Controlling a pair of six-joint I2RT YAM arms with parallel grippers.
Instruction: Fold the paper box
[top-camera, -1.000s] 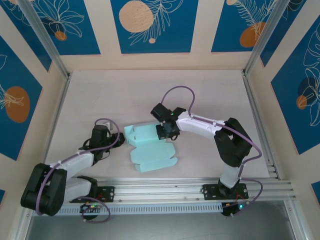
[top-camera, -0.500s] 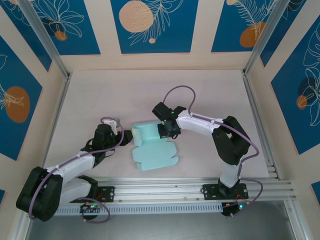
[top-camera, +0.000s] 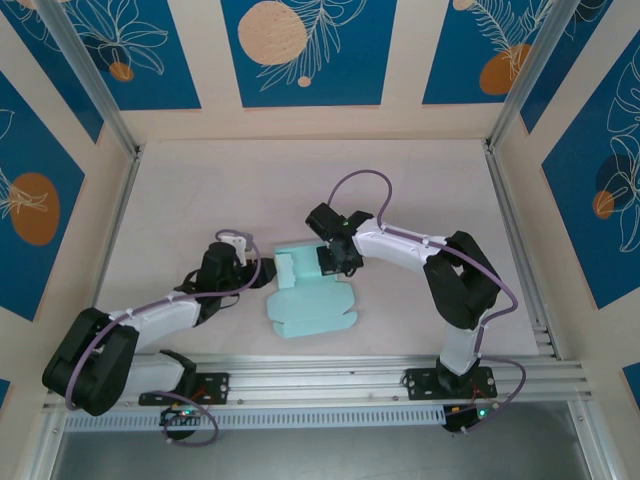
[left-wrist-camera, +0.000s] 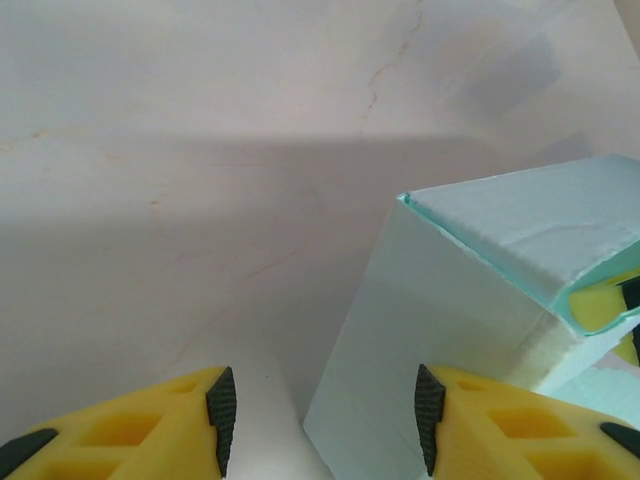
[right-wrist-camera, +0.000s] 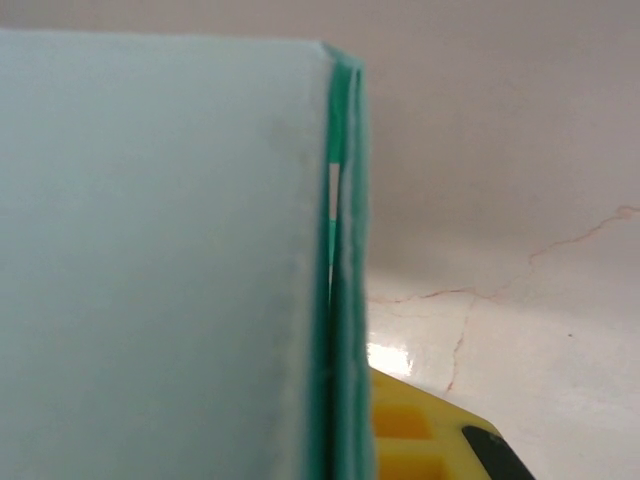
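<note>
The paper box (top-camera: 310, 300) is pale light-blue card lying half folded on the white table, its far part raised into a low wall (left-wrist-camera: 450, 300). My right gripper (top-camera: 333, 262) is at the box's far right corner, shut on a doubled upright wall (right-wrist-camera: 340, 250). One yellow finger (right-wrist-camera: 420, 435) shows beside the card; the other is hidden behind it. My left gripper (top-camera: 262, 272) is at the box's left end, open. Its black pads (left-wrist-camera: 222, 415) stand wide apart, with the wall's near corner just ahead between them, not pinched.
The aluminium rail (top-camera: 330, 375) with both arm bases runs along the near edge. Metal posts and blue-patterned panels (top-camera: 310, 50) enclose the table on three sides. Bare tabletop (top-camera: 250, 190) lies behind and to the left of the box.
My left gripper has moved right, up to the box's left end, and its jaws have widened. The box's far-left part has risen from flat into a wall. The right gripper has barely moved.
</note>
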